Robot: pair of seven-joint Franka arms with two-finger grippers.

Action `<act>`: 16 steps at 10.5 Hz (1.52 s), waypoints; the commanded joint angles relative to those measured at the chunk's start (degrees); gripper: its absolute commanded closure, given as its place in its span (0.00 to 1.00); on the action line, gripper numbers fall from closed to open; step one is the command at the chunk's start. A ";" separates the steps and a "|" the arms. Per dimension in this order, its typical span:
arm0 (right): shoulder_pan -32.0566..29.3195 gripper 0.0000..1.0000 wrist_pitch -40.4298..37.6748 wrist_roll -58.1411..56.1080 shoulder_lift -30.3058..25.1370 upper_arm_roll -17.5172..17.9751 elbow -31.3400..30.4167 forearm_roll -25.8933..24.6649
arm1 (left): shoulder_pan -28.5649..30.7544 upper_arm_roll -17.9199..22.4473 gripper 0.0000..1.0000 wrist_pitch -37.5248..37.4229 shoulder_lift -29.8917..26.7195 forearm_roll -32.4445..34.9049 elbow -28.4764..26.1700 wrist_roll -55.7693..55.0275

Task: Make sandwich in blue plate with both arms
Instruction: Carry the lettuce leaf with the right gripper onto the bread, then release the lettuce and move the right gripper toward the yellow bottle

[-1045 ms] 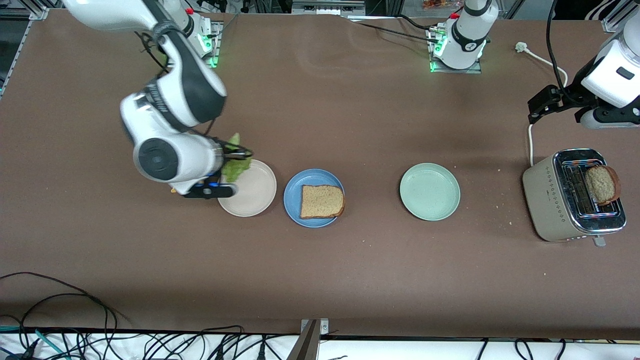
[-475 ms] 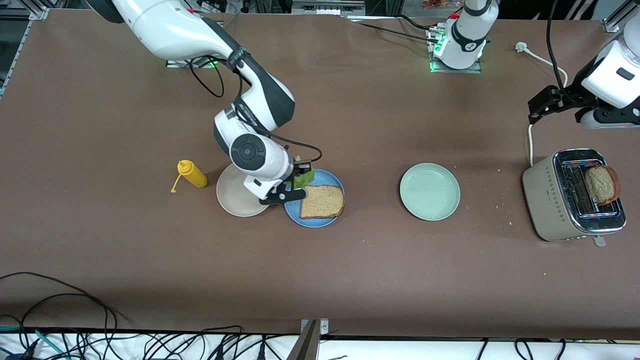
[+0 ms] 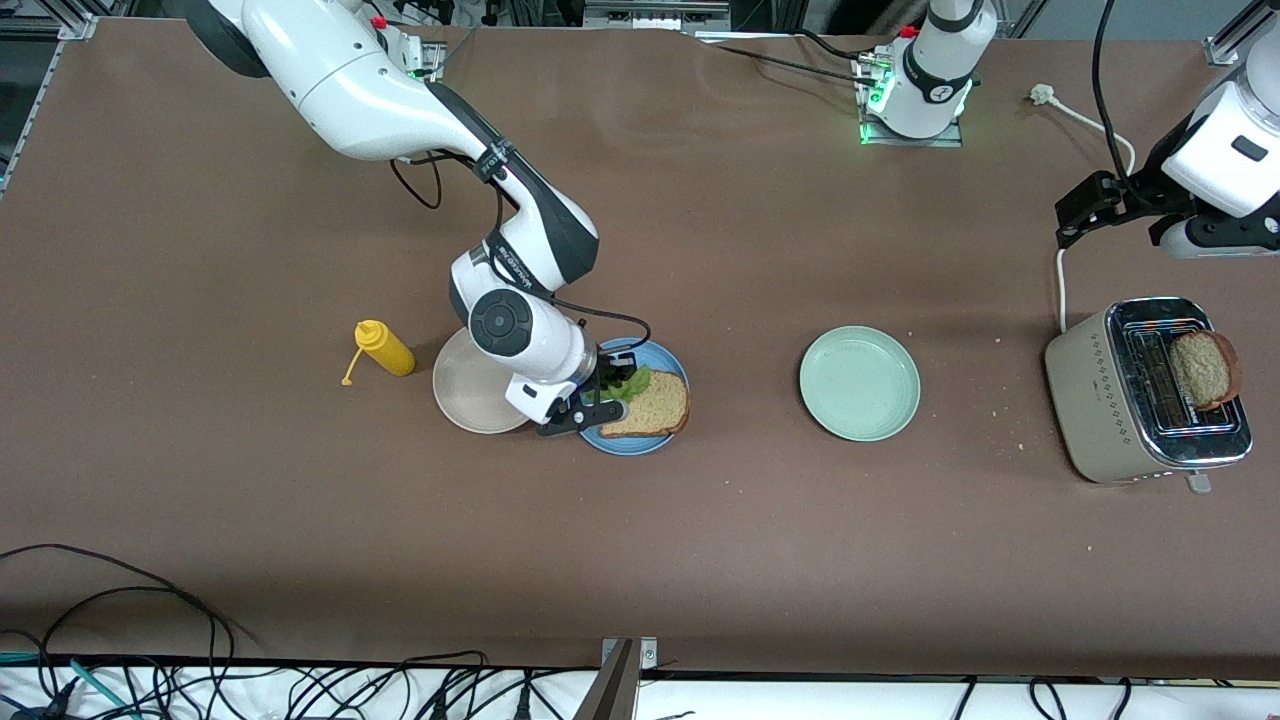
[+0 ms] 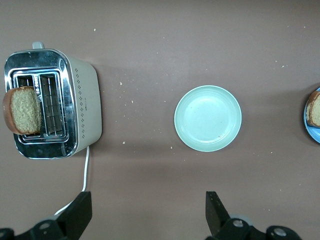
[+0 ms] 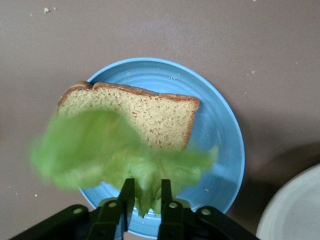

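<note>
The blue plate (image 3: 640,447) (image 5: 220,135) holds one brown bread slice (image 3: 655,408) (image 5: 160,117). My right gripper (image 3: 600,395) (image 5: 145,192) hangs low over the plate's edge toward the right arm's end. Its fingers are just opening at the stem of a ruffled green lettuce leaf (image 3: 630,383) (image 5: 100,150), which spreads over part of the slice. A second slice (image 3: 1205,368) (image 4: 22,110) stands in a toaster (image 3: 1110,400) (image 4: 85,110) slot. My left gripper (image 3: 1085,205) (image 4: 147,217) waits open and empty in the air beside the toaster.
A beige plate (image 3: 465,390) lies beside the blue plate toward the right arm's end, with a yellow squeeze bottle (image 3: 385,348) past it. A pale mint plate (image 3: 859,383) (image 4: 207,118) lies between blue plate and toaster. The toaster's white cord (image 3: 1062,290) runs toward the robots.
My right arm has carried the lettuce from over the beige plate to the blue plate and lowered it onto the bread slice. The left arm has not moved.
</note>
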 commanded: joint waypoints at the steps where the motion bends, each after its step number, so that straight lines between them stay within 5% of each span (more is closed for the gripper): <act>1: 0.68 0.00 0.18 -1.52 0.82 0.13 1.65 0.27 | -0.03 -0.44 0.00 -0.41 -0.31 2.33 -0.10 0.13; 4: 0.41 0.00 -3.04 -1.35 -2.93 0.04 1.65 0.36 | -0.03 -0.44 0.00 -0.50 -0.31 2.33 -0.10 0.05; 6: -0.90 0.00 -13.73 -1.17 -8.12 -1.53 1.56 -0.60 | -0.03 -0.44 0.00 -0.50 -0.31 2.33 -0.10 0.05; 11: -1.08 0.00 -40.83 -16.33 -19.20 -14.52 -0.45 -5.35 | 0.14 -0.35 0.00 -0.41 -0.31 2.33 -0.10 0.14; 16: -1.34 0.00 -34.56 -37.77 -40.37 -28.32 -26.86 -4.91 | 0.32 -0.35 0.00 -0.50 -0.31 2.24 -0.10 0.05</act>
